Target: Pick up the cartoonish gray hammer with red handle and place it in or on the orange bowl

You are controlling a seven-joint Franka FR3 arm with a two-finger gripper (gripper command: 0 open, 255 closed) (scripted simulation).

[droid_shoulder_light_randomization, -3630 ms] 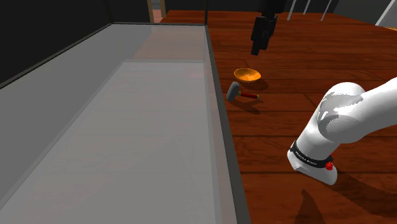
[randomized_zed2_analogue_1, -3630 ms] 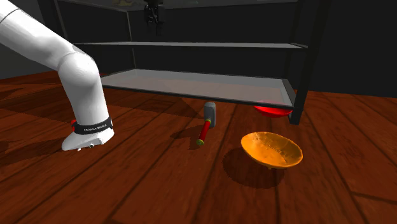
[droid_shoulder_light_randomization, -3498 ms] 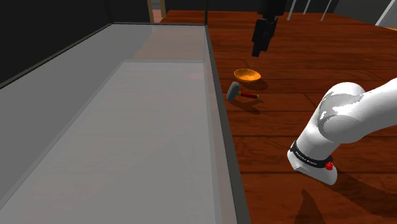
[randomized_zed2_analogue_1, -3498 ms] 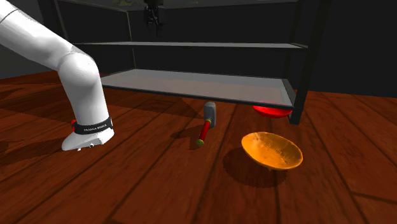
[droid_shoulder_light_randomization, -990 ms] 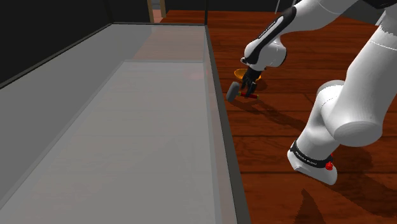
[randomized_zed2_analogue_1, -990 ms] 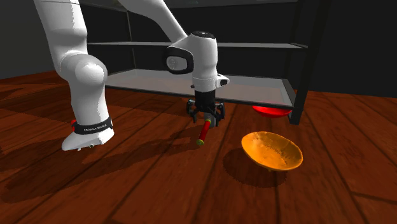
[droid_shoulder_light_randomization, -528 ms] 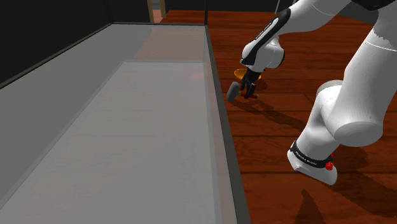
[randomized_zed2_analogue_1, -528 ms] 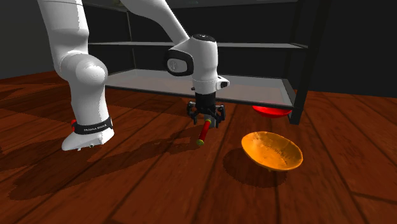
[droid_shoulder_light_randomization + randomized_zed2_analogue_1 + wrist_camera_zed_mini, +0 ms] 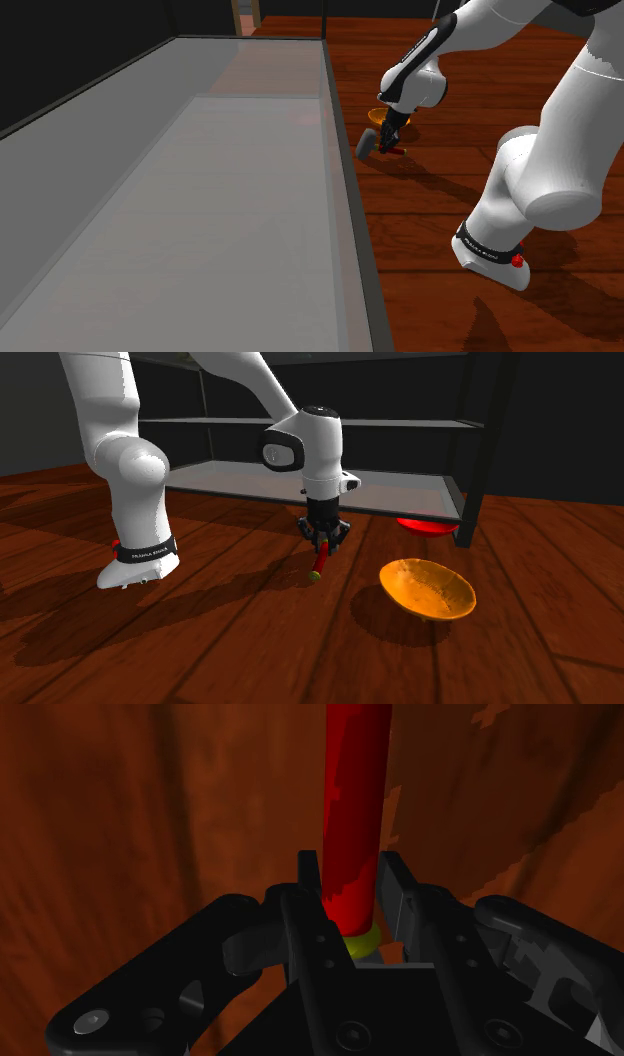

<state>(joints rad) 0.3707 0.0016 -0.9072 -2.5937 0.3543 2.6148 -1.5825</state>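
So my black two-finger gripper [image 9: 350,872] is clamped on the red handle of the cartoonish grey-headed hammer [image 9: 356,784], one finger pressed against each side of it. That's right next to a yellow band [image 9: 362,942] that rings the handle close to my palm. The rest of the handle runs straight out away from me over the dark reddish wooden floor [image 9: 150,824]

In the second exterior view my gripper [image 9: 323,535] points straight down and the hammer [image 9: 319,562] is lying on the boards, handle tip sticking out toward that camera below my fingers. The head is behind my hand there, so I can't make it out. In the shoulder view the hammer [image 9: 366,145] shows its grey head at the left of my gripper [image 9: 390,135], just beside the edge of the big grey shelf [image 9: 200,200]

The shallow orange bowl [image 9: 427,588] sits on the floor near the hammer, toward the second exterior view's right, not touching it. The shoulder view has a sliver of the bowl [image 9: 375,115] just beyond my hand

Further back there's the dark-framed shelving unit [image 9: 476,452], with a red rounded thing [image 9: 425,527] tucked under its lowest shelf. It's half hidden, so no idea what it is. My white base [image 9: 138,557] stands on the floor at that view's left, well apart from the bowl
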